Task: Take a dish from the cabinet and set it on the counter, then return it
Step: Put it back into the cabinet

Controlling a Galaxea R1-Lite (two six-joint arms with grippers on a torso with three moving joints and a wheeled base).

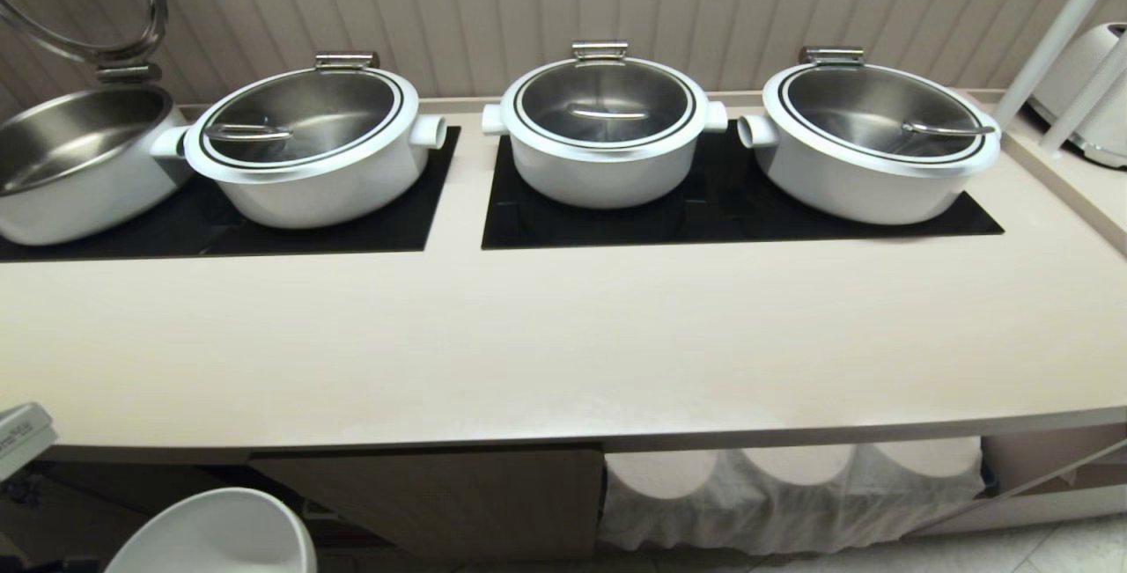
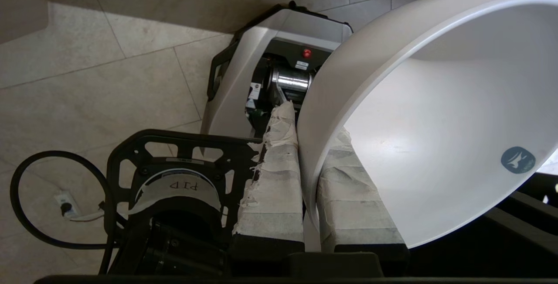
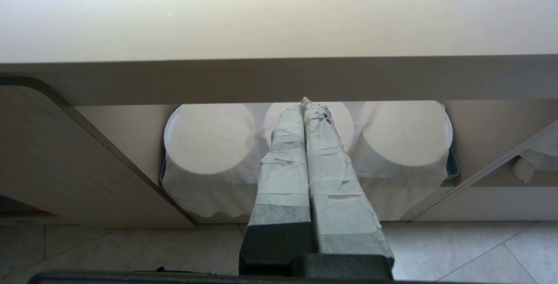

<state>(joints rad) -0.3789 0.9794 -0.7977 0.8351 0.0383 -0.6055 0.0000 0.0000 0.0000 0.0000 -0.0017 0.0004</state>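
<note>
My left pincer (image 2: 305, 144) is clamped on the rim of the dish (image 2: 436, 114), one taped finger (image 2: 274, 179) outside the wall and the other inside. The dish hangs tilted below the near edge of the desk (image 1: 563, 353), at its left end, in front of the cabinet (image 1: 458, 494). My right pincer (image 3: 307, 109) is closed on nothing, pointing at cloth-covered stacks (image 3: 209, 144) under the desk.

Four pots (image 1: 604, 128) stand behind on the counter (image 1: 563, 353); the dish (image 1: 216, 533) lies below, perhaps before the cabinet (image 1: 458, 494).
</note>
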